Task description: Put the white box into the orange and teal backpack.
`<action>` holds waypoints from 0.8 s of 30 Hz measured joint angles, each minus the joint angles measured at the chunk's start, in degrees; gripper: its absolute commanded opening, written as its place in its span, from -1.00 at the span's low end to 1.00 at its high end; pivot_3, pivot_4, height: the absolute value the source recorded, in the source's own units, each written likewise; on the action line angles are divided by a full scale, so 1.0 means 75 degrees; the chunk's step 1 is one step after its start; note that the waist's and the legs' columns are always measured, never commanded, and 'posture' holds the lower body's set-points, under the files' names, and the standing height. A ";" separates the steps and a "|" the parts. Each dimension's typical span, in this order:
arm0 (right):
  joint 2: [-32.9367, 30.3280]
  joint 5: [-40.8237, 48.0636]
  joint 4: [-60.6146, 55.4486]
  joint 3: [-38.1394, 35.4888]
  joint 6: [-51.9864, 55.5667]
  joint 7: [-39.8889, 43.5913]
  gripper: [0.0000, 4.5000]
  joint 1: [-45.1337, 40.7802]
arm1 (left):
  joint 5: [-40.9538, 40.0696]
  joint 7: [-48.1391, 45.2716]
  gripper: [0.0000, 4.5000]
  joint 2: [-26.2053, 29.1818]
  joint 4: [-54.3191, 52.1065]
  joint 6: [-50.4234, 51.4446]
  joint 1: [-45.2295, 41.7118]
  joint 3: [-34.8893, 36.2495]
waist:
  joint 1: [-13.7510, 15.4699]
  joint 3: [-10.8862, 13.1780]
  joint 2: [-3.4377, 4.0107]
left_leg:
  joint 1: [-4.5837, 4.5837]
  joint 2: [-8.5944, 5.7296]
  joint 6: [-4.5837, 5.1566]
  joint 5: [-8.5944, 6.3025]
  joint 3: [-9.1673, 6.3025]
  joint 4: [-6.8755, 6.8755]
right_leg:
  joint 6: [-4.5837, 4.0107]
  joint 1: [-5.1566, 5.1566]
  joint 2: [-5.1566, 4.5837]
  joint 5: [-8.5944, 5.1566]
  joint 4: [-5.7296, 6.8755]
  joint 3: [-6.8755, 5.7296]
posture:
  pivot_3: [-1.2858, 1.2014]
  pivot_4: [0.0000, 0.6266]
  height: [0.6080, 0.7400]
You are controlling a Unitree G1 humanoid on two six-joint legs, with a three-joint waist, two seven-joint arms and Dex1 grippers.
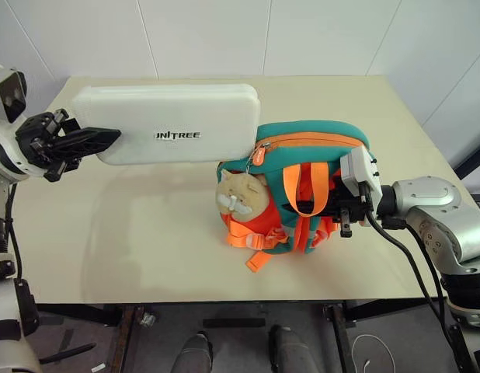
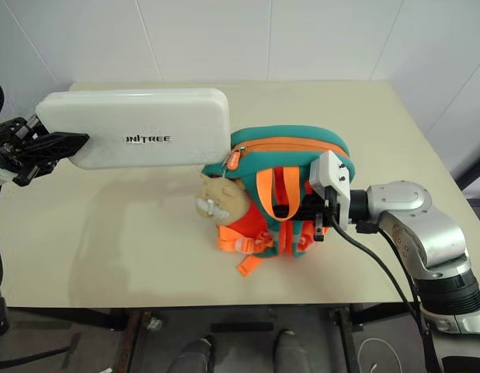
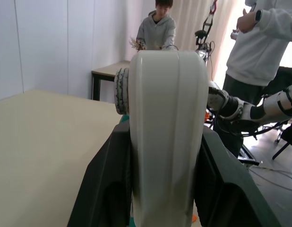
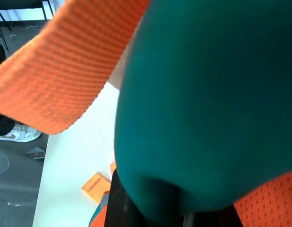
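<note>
The box (image 1: 166, 124) hides the far left corner of the backpack (image 1: 318, 155) behind its right end, and the first letter of its lettering is too faint to read. The left gripper (image 1: 88, 142) covers the box's left end. The right gripper (image 1: 321, 208) is at the backpack's handle strap, and its fingers show through the loop. In the left wrist view the box blocks most of the backpack. The table (image 1: 147, 241) loses its right corner past the picture's edge.
</note>
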 measured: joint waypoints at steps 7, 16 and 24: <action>0.0063 -0.0115 0.0150 0.0002 -0.0093 0.0009 -1.00 0.0000 | -0.0193 -0.0001 -0.43 0.0724 0.0685 -0.1395 -0.0144 -0.1444 | 0.0026 0.0000 0.0000 | -0.0002 0.0000 0.0001 0.0000 0.0000 0.0001 | -0.0010 0.0001 0.0000 -0.0006 -0.0005 -0.0002 | 0.03 -0.52 1.00; 0.0132 -0.0245 0.0226 -0.0001 -0.0265 0.0059 -1.00 0.0007 | -0.0345 -0.0001 -0.43 0.1153 0.1038 -0.2720 -0.1290 -0.3038 | 0.0029 0.0000 -0.0003 | -0.0007 0.0000 0.0002 -0.0001 -0.0001 -0.0001 | -0.0007 0.0001 0.0000 -0.0006 -0.0010 -0.0003 | 0.03 -0.52 1.00; 0.0361 0.0457 0.0110 -0.0395 -0.0476 0.0470 -1.00 0.0269 | -0.0346 -0.0002 -0.43 0.1151 0.1626 -0.3182 -0.2233 -0.3894 | 0.0023 0.0003 -0.0007 | -0.0012 0.0000 0.0003 -0.0002 -0.0001 -0.0001 | -0.0001 0.0000 0.0001 -0.0007 -0.0008 -0.0002 | 0.03 -0.52 1.00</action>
